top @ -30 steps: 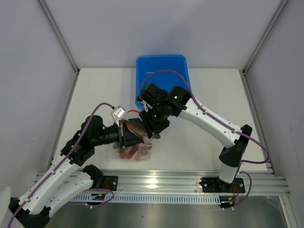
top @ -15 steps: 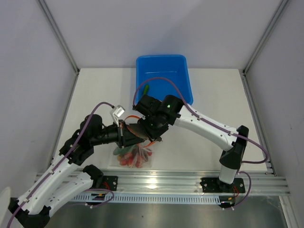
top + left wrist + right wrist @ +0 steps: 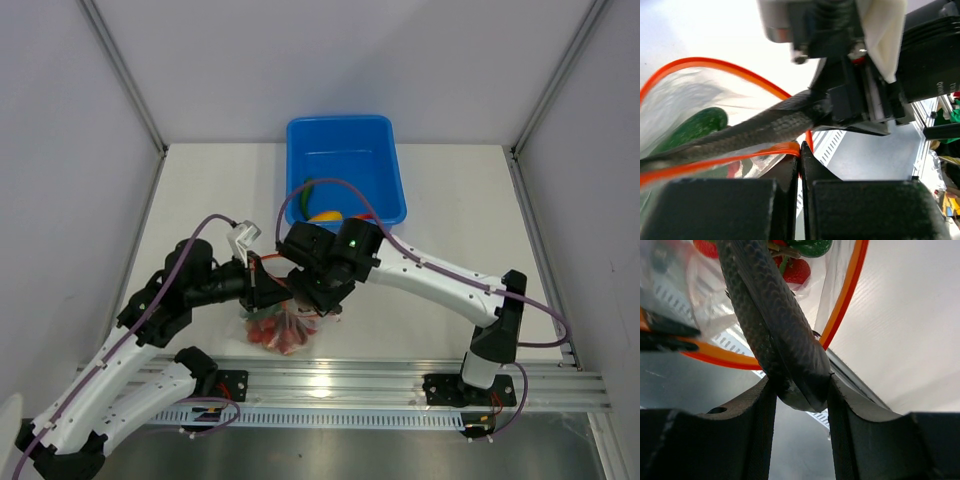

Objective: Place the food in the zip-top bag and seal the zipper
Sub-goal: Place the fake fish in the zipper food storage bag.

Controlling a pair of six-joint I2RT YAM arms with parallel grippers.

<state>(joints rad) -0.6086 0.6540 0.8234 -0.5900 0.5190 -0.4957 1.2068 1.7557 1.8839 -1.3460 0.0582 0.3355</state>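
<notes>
The clear zip-top bag (image 3: 285, 328) hangs at the table's near edge with red strawberries and a green piece inside. My left gripper (image 3: 801, 150) is shut on its orange-red zipper (image 3: 755, 153) at the mouth's edge. My right gripper (image 3: 797, 390) is shut on the tail end of the grey fish (image 3: 767, 315), whose body reaches through the bag's mouth toward the red strawberries (image 3: 795, 269). The fish also crosses the left wrist view (image 3: 755, 131) over the open mouth. A green food piece (image 3: 695, 127) lies in the bag. In the top view the right gripper (image 3: 318, 300) sits right over the bag.
A blue tub (image 3: 345, 140) stands at the back middle, holding a green cucumber (image 3: 305, 190) and a yellow-orange fruit (image 3: 325, 214). The aluminium rail (image 3: 400, 385) runs along the table's near edge under the bag. Grey walls close in both sides.
My right arm has swung from the tub toward the near edge and lowered the fish into the bag's mouth. The bag, held by my left gripper, has stayed about where it was.
</notes>
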